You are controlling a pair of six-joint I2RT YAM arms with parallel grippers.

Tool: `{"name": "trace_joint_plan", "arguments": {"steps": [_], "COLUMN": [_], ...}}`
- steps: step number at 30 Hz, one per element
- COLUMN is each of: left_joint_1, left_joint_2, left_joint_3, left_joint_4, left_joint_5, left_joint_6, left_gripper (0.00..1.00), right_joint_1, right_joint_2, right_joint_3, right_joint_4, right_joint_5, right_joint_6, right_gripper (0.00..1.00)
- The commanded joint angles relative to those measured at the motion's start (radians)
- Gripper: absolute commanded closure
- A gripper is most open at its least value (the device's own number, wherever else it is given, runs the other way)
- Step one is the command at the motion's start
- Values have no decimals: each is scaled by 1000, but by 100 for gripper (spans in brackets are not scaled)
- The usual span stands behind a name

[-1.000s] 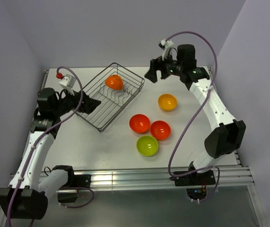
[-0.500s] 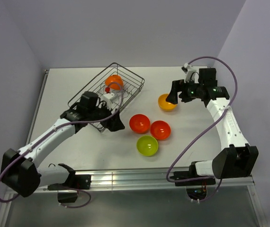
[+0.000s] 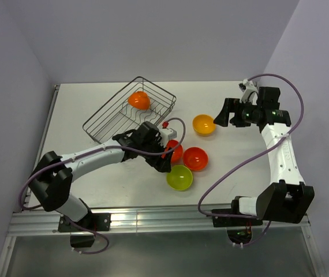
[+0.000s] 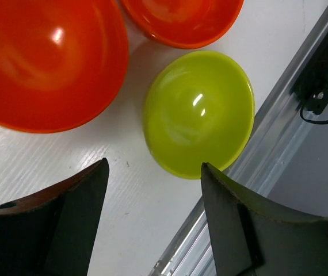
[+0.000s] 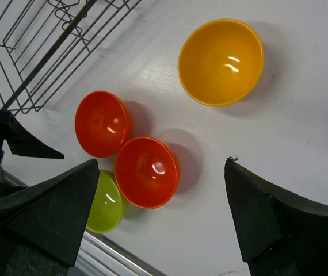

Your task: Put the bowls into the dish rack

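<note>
My left jaws stand apart, empty; the lime green bowl [image 4: 198, 112] lies just beneath them. Next, straddle its rim and clamp.

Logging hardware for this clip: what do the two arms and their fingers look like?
Both the left arm and right arm have white link shells with black joints and wrists. A purple-grey cable loops loosely along each. A small white module sits on each wrist, the left one red-tipped. The fingers are broad, matte black wedges.
</note>
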Motion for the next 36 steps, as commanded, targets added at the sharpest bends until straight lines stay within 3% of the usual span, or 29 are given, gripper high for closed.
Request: {"name": "trace_joint_plan", "arguments": {"steps": [1,13,24,27,33,36], "left_joint_1": [-51,-108,-131,-133,-133,-133], "left_joint_2": [63,212,258,247,180,123], "left_joint_3": [70,134,163,151,105,85], "left_joint_4": [7,-36,-65,-61,-36,-38], "left_joint_5": [-86,-86,-127,-135,-105,-63], "left_joint_6": [-21,-33,-34,-44,-33,-36], "left_gripper": [30,38,54,64,97,100], "right_joint_1": [-7,-26,-35,-37,-37,-37], "right_joint_2": [-55,-72,-56,-61,-72,-79], "right_joint_3": [6,23,47,44,51,52], "right_joint_4": [-15,-29,-29,-29,-28,-11], "right_joint_5": [-13,4,1,1,-5,-5], "right_joint_6": [-4,-32,-38,-38,-42,-30], "right_gripper": [4,4,4,4,2,2]}}
